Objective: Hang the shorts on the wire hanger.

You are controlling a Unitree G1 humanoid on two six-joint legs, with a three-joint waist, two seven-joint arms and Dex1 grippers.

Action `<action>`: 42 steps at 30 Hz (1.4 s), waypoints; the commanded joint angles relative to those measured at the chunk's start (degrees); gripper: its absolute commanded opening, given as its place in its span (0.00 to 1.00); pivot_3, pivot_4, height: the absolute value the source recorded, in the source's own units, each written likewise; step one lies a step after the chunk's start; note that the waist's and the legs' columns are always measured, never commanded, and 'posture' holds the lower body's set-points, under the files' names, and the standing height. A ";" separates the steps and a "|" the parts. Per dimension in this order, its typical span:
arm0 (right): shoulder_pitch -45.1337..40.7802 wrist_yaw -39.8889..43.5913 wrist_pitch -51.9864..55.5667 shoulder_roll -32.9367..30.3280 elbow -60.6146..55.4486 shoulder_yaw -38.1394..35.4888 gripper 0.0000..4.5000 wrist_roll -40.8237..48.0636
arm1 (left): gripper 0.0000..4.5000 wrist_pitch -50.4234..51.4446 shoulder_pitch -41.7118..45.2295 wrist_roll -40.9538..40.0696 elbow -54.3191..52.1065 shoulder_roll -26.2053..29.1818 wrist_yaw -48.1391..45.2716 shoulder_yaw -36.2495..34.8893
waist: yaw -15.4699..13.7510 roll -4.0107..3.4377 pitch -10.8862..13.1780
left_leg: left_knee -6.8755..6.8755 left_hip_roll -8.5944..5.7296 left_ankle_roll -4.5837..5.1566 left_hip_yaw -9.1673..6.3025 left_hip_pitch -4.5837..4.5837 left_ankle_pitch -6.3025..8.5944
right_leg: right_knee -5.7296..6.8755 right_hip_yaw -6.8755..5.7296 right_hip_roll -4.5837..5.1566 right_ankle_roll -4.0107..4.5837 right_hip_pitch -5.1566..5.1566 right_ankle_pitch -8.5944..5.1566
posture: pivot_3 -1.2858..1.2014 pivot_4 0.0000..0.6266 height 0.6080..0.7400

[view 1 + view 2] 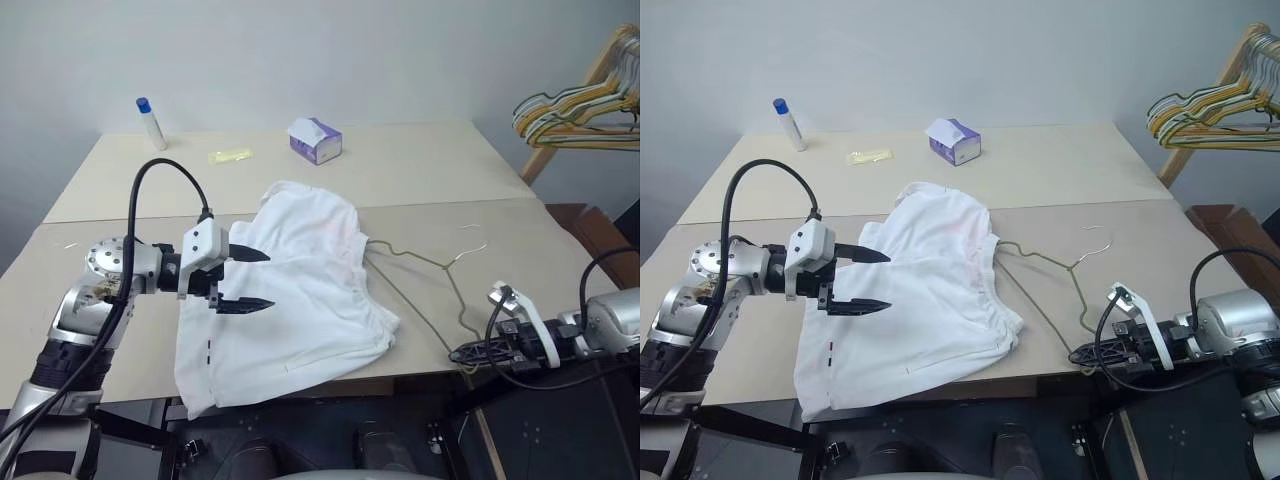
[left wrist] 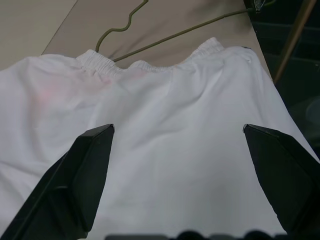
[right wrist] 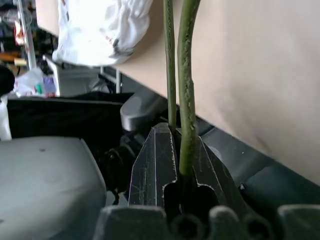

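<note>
The white shorts (image 1: 300,300) lie spread on the table, one leg hanging over the front edge, with a faint pink stain near the gathered waistband (image 2: 150,65). My left gripper (image 1: 270,279) hovers open just above the shorts, its fingers (image 2: 85,165) wide apart with nothing between them. The thin olive wire hanger (image 1: 425,290) lies flat to the right of the shorts, and one arm of it runs in at the waistband. Its hook (image 1: 470,240) points toward the far side. At the table's front edge my right gripper (image 1: 455,353) is shut on the hanger's near corner (image 3: 186,90).
A purple-white tissue box (image 1: 316,140), a yellow wrapper (image 1: 229,155) and a blue-capped tube (image 1: 150,123) sit at the back of the table (image 1: 430,165). A bunch of yellow, white and dark hangers (image 1: 585,110) hangs on a wooden stand at the far right.
</note>
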State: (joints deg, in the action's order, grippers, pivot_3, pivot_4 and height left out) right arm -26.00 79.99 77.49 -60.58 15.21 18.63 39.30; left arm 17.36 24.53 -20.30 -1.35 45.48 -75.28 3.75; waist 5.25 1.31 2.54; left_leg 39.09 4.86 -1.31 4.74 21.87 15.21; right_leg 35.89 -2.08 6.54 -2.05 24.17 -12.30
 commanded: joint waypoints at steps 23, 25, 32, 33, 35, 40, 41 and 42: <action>-23.05 12.51 -12.17 9.24 26.83 19.58 0.00 -9.22 | 0.99 -2.12 -0.29 1.51 -2.46 -1.14 4.63 -0.59 | -1.66 -0.02 -0.02 | 0.06 0.00 -0.01 0.01 0.03 0.00 | 0.07 -0.01 -0.01 0.01 0.03 0.01 | 0.52 0.00 1.00; -22.45 12.51 -13.48 7.33 22.71 23.00 0.00 -5.60 | 0.99 -2.23 -0.06 1.60 -2.26 -1.20 4.72 -0.49 | -1.98 -0.02 -0.02 | 0.07 0.00 -0.01 0.00 0.07 0.00 | 0.04 -0.03 -0.01 0.01 0.04 0.01 | 0.52 0.00 1.00; -25.18 12.51 -14.08 8.74 24.62 27.78 0.00 -2.79 | 0.99 -2.80 0.26 2.42 -2.00 -1.91 4.94 0.14 | -2.68 -0.04 -0.03 | 0.10 0.01 -0.01 0.03 0.03 0.00 | 0.10 -0.02 -0.01 0.01 0.03 0.01 | 0.52 0.00 1.00; -26.05 12.51 -14.04 9.83 26.69 27.19 0.00 -3.19 | 0.99 -2.92 0.36 2.51 -1.88 -2.05 4.93 0.22 | -2.64 -0.04 -0.03 | 0.10 0.00 -0.01 0.03 0.03 0.00 | 0.11 -0.02 -0.01 0.01 0.04 0.01 | 0.52 0.00 1.00; -27.85 12.51 -14.55 12.53 31.86 25.19 0.00 -4.90 | 0.99 -3.22 0.64 2.71 -1.59 -2.30 5.02 0.37 | -2.56 -0.05 -0.04 | 0.10 0.01 -0.01 0.03 0.04 0.00 | 0.10 -0.02 -0.01 0.01 0.06 0.01 | 0.52 0.00 1.00; -31.06 12.51 -17.73 18.38 43.69 18.94 0.00 -10.59 | 0.99 -3.91 0.92 3.36 -1.05 -2.52 5.40 0.81 | -2.71 -0.05 -0.04 | 0.11 0.00 -0.01 0.02 0.09 -0.01 | 0.10 -0.03 -0.01 0.01 0.06 0.01 | 0.52 0.00 1.00; -30.93 12.51 -18.71 18.73 44.06 18.52 0.00 -11.50 | 0.99 -3.87 0.87 3.35 -1.14 -2.54 5.42 0.83 | -2.86 -0.06 -0.04 | 0.11 0.00 -0.02 0.02 0.09 -0.01 | 0.09 -0.03 -0.01 0.01 0.06 0.01 | 0.52 0.00 1.00; -30.94 12.51 -19.10 19.44 44.96 17.35 0.00 -12.59 | 0.99 -3.86 0.77 3.40 -1.20 -2.58 5.51 0.83 | -2.97 -0.06 -0.04 | 0.11 0.00 -0.03 0.00 0.12 -0.01 | 0.08 -0.06 -0.01 0.01 0.06 0.01 | 0.52 0.00 1.00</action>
State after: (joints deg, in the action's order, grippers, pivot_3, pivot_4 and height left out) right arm -55.79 88.97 60.20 -41.25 58.72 38.88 28.27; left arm 14.77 24.34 -17.03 -1.75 42.96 -70.24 5.10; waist 2.27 1.25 2.50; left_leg 39.20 4.86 -1.34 4.73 22.02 15.20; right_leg 35.98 -2.15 6.53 -2.04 24.24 -12.30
